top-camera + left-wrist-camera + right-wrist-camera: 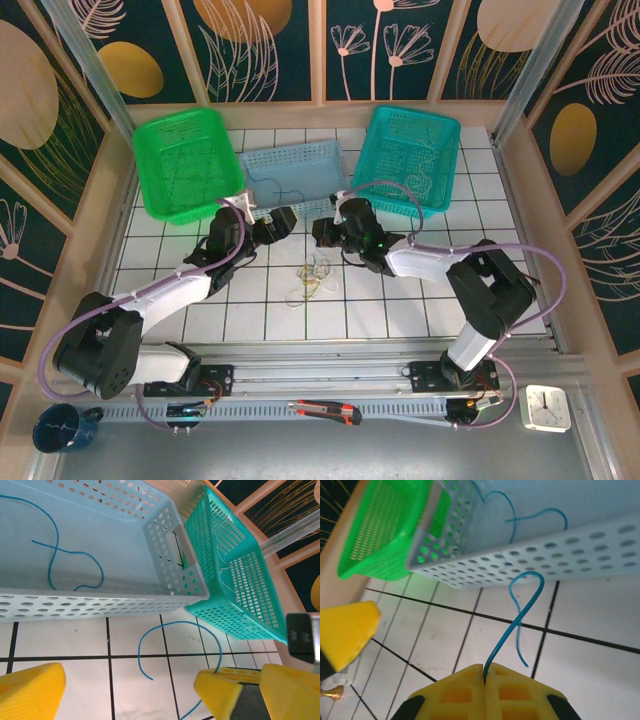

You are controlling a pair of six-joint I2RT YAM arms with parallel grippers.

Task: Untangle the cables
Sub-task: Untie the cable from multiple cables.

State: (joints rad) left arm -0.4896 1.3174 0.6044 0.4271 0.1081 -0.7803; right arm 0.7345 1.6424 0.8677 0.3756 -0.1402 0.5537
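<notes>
- The cables (312, 275) are a small loose knot of pale loops lying on the tiled table (400, 300), between the two arms and on the near side of the pale blue basket (330, 152).
- One blue cable (519, 620) curls on the tiles just in front of that basket's wall. It makes a loop that crosses over itself, with the free end lying on a tile. Can't tell whether it runs back into the knot.
- The right gripper (485, 672) is clenched on that blue cable, which comes out right at the seam between its yellow fingertips.
- The left gripper (162, 682) sits just beside it with its yellow fingers spread wide and nothing between them.
- A second blue cable (55, 545) lies squiggled on the floor of the pale blue basket.
- The green basket (150, 170) sits to the left of it and the teal basket (445, 150) to the right, both touching it.
- Down at the near edge there's a mug (62, 428) at the left, a box cutter (325, 410) in the middle and a clock (546, 408) at the right.
</notes>
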